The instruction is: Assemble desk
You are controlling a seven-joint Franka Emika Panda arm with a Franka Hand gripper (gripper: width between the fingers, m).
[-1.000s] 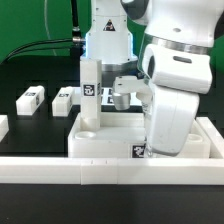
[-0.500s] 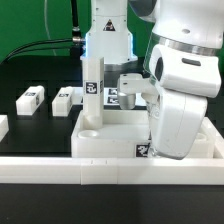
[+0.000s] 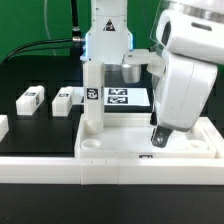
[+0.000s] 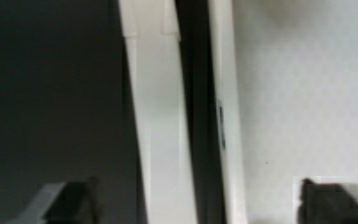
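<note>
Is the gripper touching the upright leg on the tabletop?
Apart. The exterior view shows the gripper over the tabletop toward that view's right, and the upright leg stands toward its left, with a clear gap between them.

Robotics lab (green backdrop behind): black table, tagged marker board.

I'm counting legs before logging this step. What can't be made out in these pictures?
- The arm hides the tabletop's end at the exterior view's right; any leg there is unseen.
- A white part is cut off at the exterior view's left edge.
- Exterior view: tags on the two loose legs are too small to read.
- Wrist view: blurred; the white strip cannot be identified.
</note>
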